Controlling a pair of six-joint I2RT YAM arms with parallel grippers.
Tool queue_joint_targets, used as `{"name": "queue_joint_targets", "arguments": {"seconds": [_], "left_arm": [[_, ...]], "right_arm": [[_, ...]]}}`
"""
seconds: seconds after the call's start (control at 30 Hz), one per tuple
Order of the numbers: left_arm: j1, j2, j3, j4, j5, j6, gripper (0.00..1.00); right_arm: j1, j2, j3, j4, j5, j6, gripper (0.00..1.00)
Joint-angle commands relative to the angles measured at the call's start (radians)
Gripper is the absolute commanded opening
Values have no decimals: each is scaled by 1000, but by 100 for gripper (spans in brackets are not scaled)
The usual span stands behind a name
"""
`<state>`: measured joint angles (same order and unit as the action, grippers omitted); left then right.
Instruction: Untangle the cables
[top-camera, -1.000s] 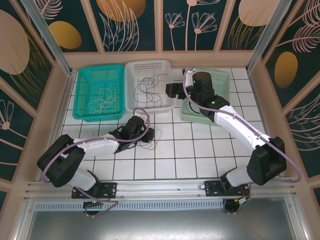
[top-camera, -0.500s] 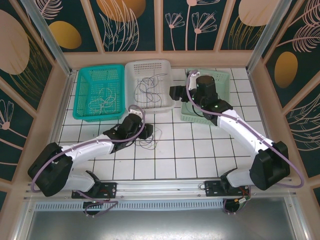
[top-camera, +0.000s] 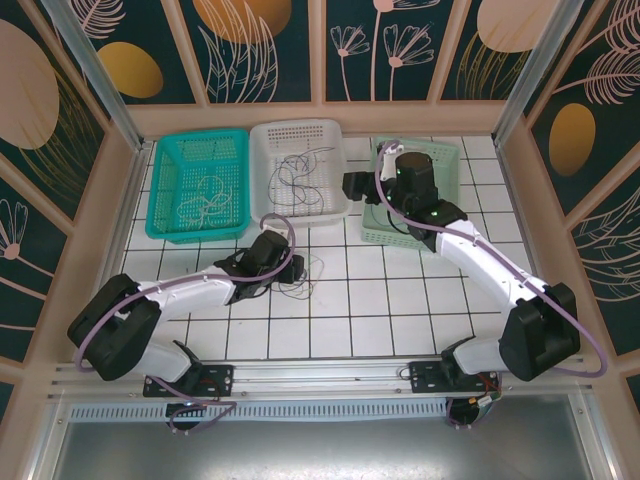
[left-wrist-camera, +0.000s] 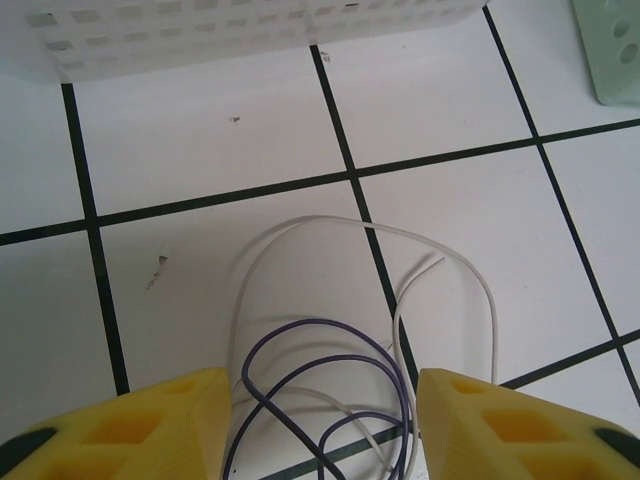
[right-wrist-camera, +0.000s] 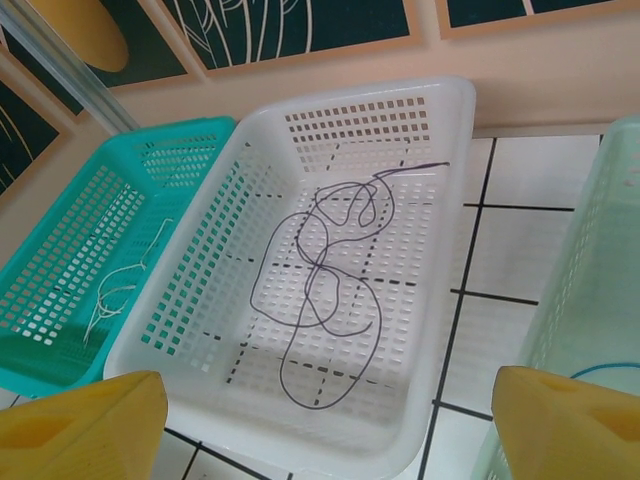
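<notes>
Where cables (left-wrist-camera: 320, 322) loop, the left end effector (left-wrist-camera: 322, 400) straddles them

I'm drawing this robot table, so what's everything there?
teal basket: one, teal, back left.
white basket: one, white, back middle.
green basket: one, pale green, back right.
pale cable: one, whitish, in teal basket.
dark cable: one, dark, in white basket.
blue cable: one, blue, in green basket.
purple cable, white cable: one each, overlapping on the tiles.
table: one, white tiled.
left claw: one, yellow, open astride those two cables.
right claw: one, yellow, open, facing white basket.
</notes>
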<state>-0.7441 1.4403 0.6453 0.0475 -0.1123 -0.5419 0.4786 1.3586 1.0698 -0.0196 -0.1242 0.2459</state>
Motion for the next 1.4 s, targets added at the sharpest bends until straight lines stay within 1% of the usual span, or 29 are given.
{"name": "queue_joint_targets", "arguments": {"seconds": [0.0, 0.2, 0.23, 0.3, 0.33, 0.47, 0.5, 0.53, 0.6, 0.67, 0.8, 0.9, 1.0, 1.07, 1.13, 1.2, 1.37], "left_arm": [[8, 30, -1, -23, 16, -12, 49], [8, 62, -11, -26, 17, -13, 47], [9, 59, -17, -18, 14, -13, 46], [8, 52, -20, -1, 14, -10, 40], [8, 47, -18, 5, 16, -5, 34], [7, 10, -10, 42, 17, 31, 6], [7, -5, -11, 54, 19, 40, 2], [7, -29, -14, 77, 30, 52, 0], [7, -76, -16, 108, 39, 65, 0], [8, -137, -16, 128, 52, 86, 0], [8, -270, -6, 116, 68, 133, 0], [7, -368, 3, 102, 96, 168, 0], [6, -439, 25, 94, 137, 190, 0], [8, -472, 46, 86, 145, 194, 0], [7, -494, 72, 91, 150, 198, 0], [6, -503, 106, 98, 157, 199, 0], [8, -474, 230, 113, 201, 207, 0]], "right_arm": [[-11, -35, -16, 46, -10, 16, 85], [-26, -44, -25, 48, -24, 21, 86], [-29, -47, -27, 49, -24, 22, 86], [-31, -51, -34, 56, -28, 27, 86], [-34, -53, -36, 56, -28, 28, 86], [-32, -56, -50, 59, -36, 27, 85], [-31, -60, -58, 60, -41, 20, 85], [-26, -63, -71, 61, -44, 13, 84], [-11, -80, -113, 73, -50, -2, 84], [13, -123, -198, 121, -75, -18, 84], [63, -226, -368, 227, -97, -39, 88], [118, -238, -458, 274, -142, -21, 89], [173, -203, -485, 298, -147, 1, 89], [218, -199, -516, 389, -158, 4, 92], [265, -200, -551, 485, -129, -3, 95], [304, -188, -558, 539, -90, -17, 98], [378, -111, -502, 646, -67, -53, 99]]}}
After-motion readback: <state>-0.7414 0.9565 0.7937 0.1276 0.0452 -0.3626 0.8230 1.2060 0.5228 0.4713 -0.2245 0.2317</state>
